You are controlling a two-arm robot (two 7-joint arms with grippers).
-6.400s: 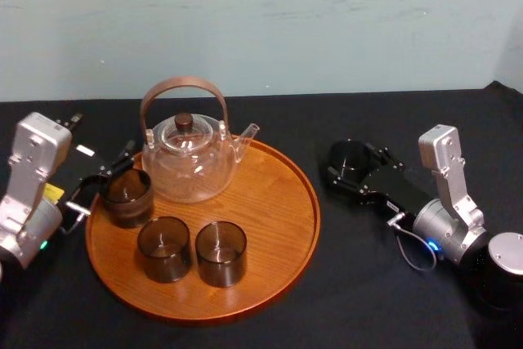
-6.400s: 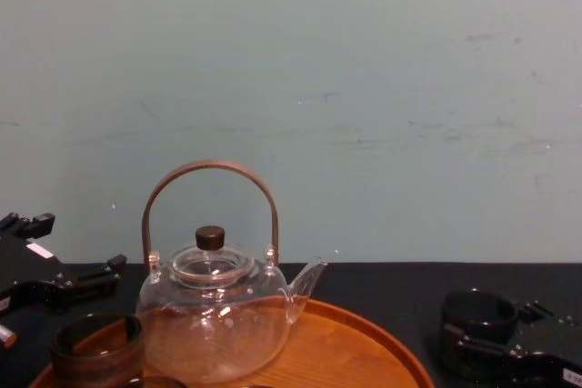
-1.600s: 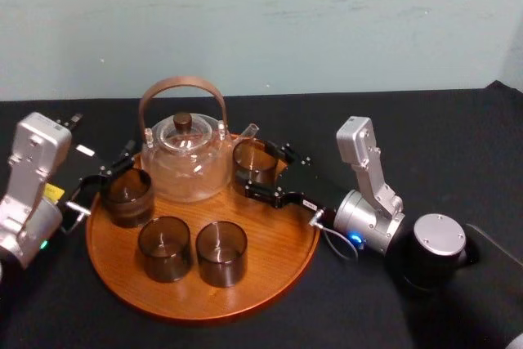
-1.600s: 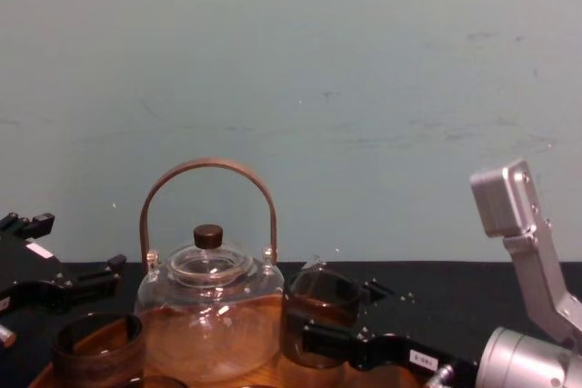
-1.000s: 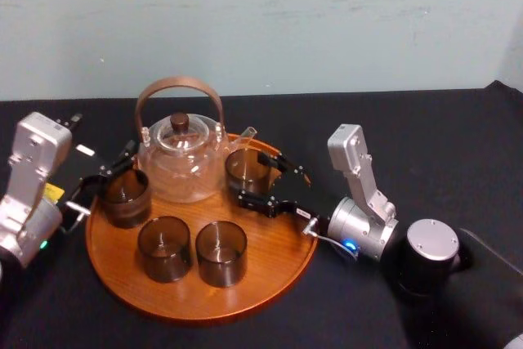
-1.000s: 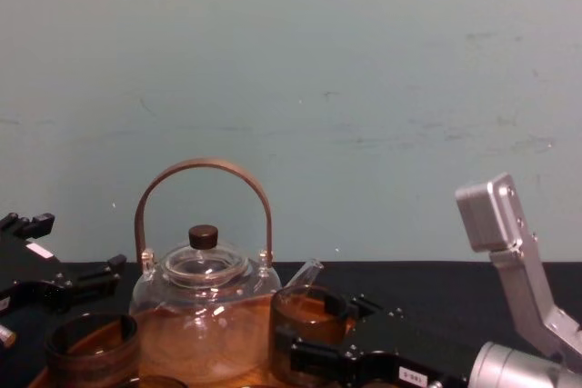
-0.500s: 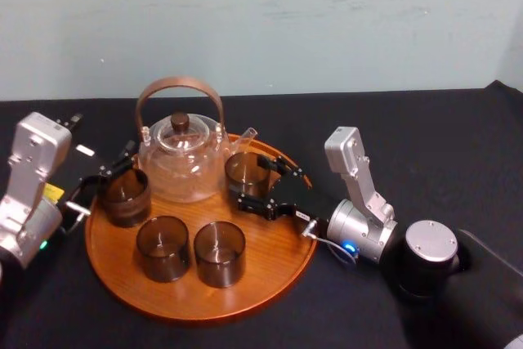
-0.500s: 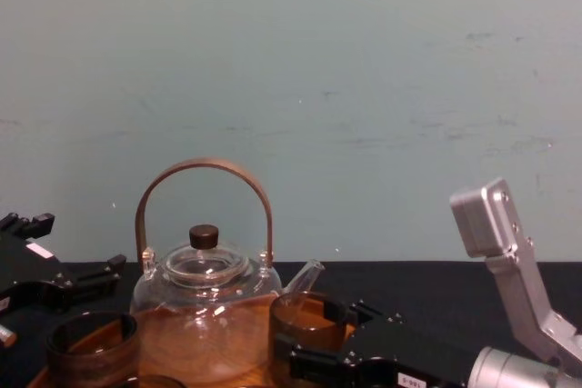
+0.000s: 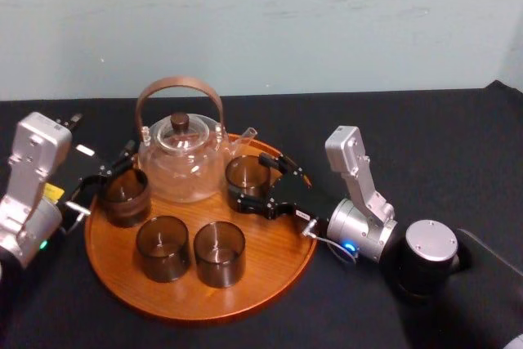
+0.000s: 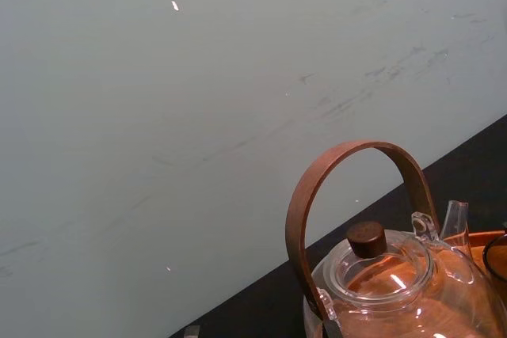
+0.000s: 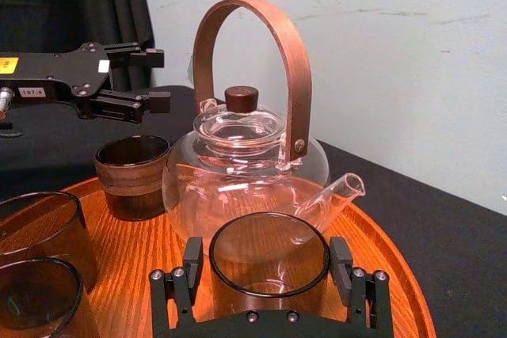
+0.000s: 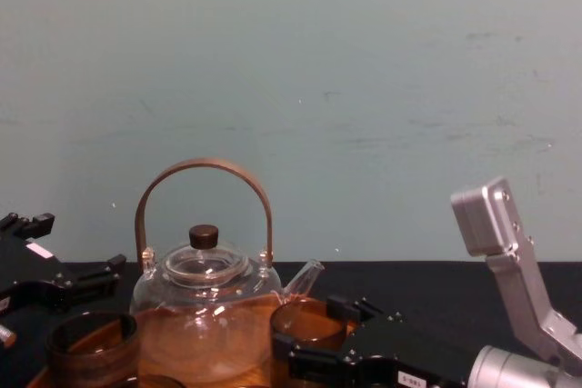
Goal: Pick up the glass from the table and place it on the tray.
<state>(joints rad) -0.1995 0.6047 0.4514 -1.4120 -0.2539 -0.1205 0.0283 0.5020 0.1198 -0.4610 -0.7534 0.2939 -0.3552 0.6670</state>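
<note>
The glass [image 9: 248,174] is dark and clear and stands on the right part of the round wooden tray [image 9: 274,243], next to the spout of the glass teapot [image 9: 181,161]. My right gripper [image 9: 247,178] reaches in from the right, open around the glass, one finger on each side. In the right wrist view the glass [image 11: 269,275] sits between the black fingers [image 11: 192,263], low over the tray [image 11: 372,275]. My left gripper [image 9: 110,167] rests open at the tray's left edge, holding nothing. The black table [image 9: 409,136] spreads around the tray.
Three more dark glasses stand on the tray: one at the left [image 9: 125,196] close to the left gripper, and two at the front [image 9: 163,248] [image 9: 219,252]. The teapot's wooden handle [image 9: 178,87] rises high. A pale wall stands behind the table.
My right gripper carried the glass from the table on the right onto the tray beside the teapot. In the last half second it stayed still. The left arm has not moved.
</note>
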